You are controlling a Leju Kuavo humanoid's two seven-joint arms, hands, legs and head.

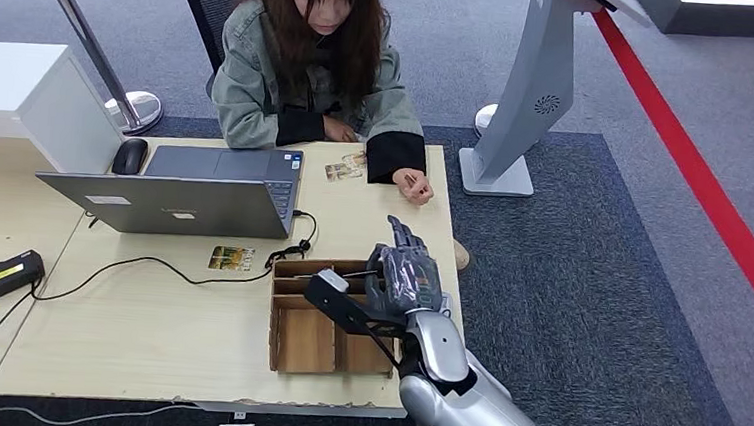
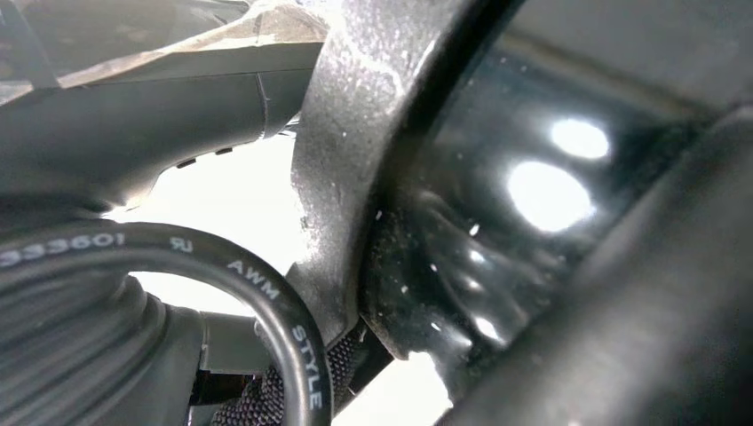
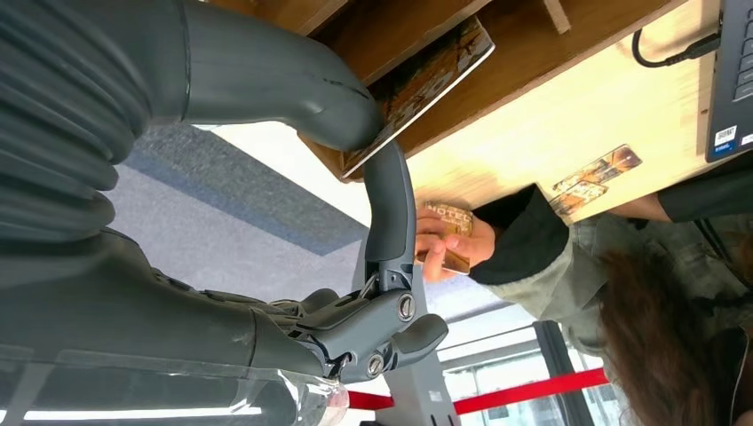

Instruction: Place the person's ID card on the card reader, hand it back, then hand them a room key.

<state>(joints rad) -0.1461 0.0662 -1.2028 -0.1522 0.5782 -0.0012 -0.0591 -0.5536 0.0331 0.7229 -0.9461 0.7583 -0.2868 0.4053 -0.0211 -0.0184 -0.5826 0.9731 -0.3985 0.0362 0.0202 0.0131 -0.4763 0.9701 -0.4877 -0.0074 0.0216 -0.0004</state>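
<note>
The right hand (image 1: 404, 273) pinches a room key card (image 3: 417, 84) over the cardboard tray (image 1: 306, 340) at the desk's (image 1: 143, 347) near right corner. The person's hand (image 3: 447, 248) at the far right edge holds another card (image 3: 448, 232). I cannot tell the left hand's state.

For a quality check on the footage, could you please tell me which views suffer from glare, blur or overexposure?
Head view: evenly lit and sharp, the right hand and cardboard tray clear. Left wrist view: close-up and soft, with bright glare spots on a glossy black surface and a blown-out white background. Right wrist view: the thumb looms large, and the card it pinches stays legible.
</note>
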